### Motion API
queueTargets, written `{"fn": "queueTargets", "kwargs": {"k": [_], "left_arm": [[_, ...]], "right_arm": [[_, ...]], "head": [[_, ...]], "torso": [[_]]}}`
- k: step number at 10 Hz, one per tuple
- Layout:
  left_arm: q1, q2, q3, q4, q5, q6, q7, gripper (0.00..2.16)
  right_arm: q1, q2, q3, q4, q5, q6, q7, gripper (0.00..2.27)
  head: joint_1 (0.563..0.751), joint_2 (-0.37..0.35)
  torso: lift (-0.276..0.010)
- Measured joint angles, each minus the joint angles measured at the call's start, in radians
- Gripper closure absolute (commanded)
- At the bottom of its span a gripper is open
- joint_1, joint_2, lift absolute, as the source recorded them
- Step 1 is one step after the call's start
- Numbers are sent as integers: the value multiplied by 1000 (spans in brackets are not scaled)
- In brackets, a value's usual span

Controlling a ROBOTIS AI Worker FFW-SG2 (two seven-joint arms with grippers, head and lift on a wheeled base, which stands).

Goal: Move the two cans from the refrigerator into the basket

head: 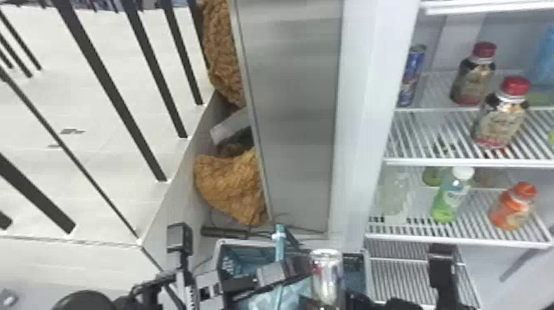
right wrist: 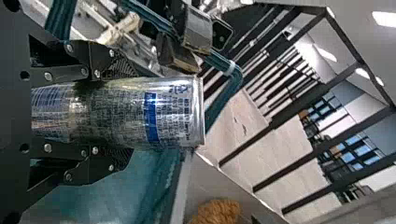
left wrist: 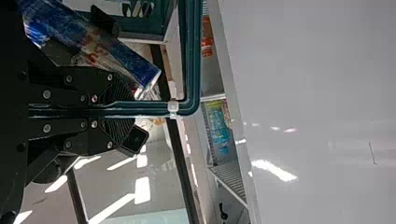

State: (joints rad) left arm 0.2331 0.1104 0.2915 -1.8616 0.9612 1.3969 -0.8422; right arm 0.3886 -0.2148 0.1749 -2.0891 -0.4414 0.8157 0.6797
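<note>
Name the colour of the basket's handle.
The handle is dark teal; it shows best in the left wrist view.

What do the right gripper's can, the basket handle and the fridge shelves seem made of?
The can looks like glossy metal, probably aluminium: silvery highlights, crisp end rim. The basket handle seems satin, moulded teal plastic, grooved lengthwise, though coated metal is possible. The fridge shelves look like white-coated wire: thin, parallel bars.
</note>
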Motion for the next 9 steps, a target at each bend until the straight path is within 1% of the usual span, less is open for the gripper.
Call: {"fn": "queueTargets", "kwargs": {"k": [1,2,3,5,6,7,8,9], "left_arm": [[0,1,0,0,0,0,0,1191],[0,1,0,0,0,0,0,1191],[0,2,0,1,0,0,1,1191],[0,2,0,0,0,0,0,1191],[0,2,0,0,1,0,0,1191],[0,1,0,0,1,0,0,1191],[2,1,1,0,2,0,0,1191],[4,0,3,0,2,0,0,1191]], "right_arm": [[-8,-2,8,17,-22,1,3,124],[-13,-3,9,27,-37,1,3,70],[-18,-4,9,35,-46,2,3,121],[-15,-5,-9,25,-35,-14,3,131],[-4,0,-38,6,-17,-52,3,131],[11,7,-85,-26,13,-97,1,128],[33,18,-144,-87,75,-118,-15,128],[50,25,-189,-137,118,-127,-27,128]], "head": [[695,169],[695,175],[695,175],[695,167],[695,145],[695,107],[695,45],[695,1]], "torso": [[-31],[-31],[-31],[-31],[-31],[-31],[-31],[-31]]}}
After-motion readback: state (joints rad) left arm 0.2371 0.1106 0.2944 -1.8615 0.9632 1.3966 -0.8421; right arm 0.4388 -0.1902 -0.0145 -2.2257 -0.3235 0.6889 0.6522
